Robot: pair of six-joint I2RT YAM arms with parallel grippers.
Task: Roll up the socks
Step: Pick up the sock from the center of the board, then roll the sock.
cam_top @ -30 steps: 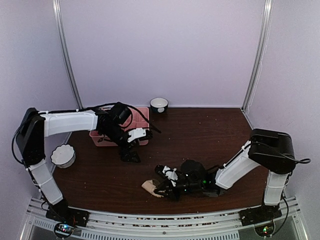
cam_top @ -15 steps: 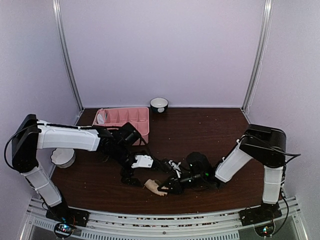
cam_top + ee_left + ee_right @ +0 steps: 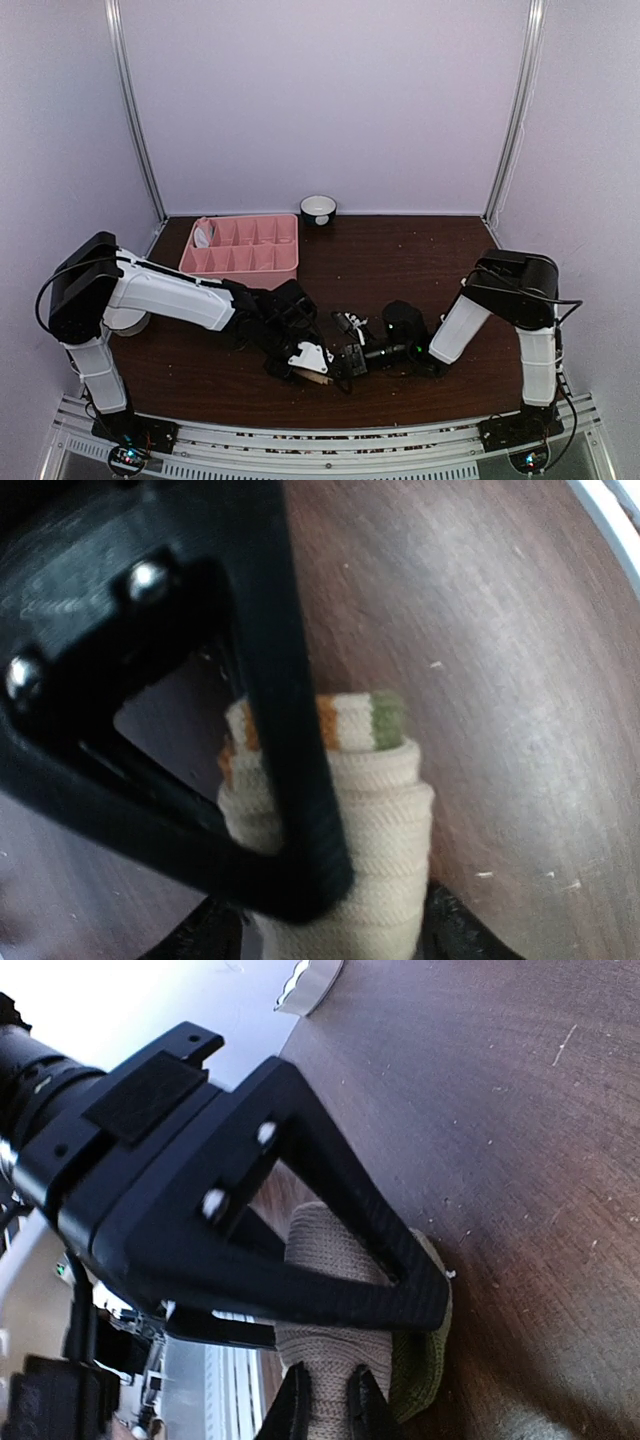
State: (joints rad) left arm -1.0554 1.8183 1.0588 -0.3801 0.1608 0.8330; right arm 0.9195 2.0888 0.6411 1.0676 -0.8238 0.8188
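No text, label, brand or number can be read in any view. The tan sock bears only orange and green stripes, with no lettering on it.

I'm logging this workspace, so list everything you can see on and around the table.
tan sock: one, tan with orange and green stripes, rolled, near edge between the grippers
pink tray: one, pink, divided, far left
pale item: one, whitish, in the tray's left end compartment; too small to identify
cup: one, dark outside, white inside, far edge
white bowl: one, left side, partly behind the left arm
table: one, dark brown
left gripper: black, at the sock
right gripper: black, at the sock
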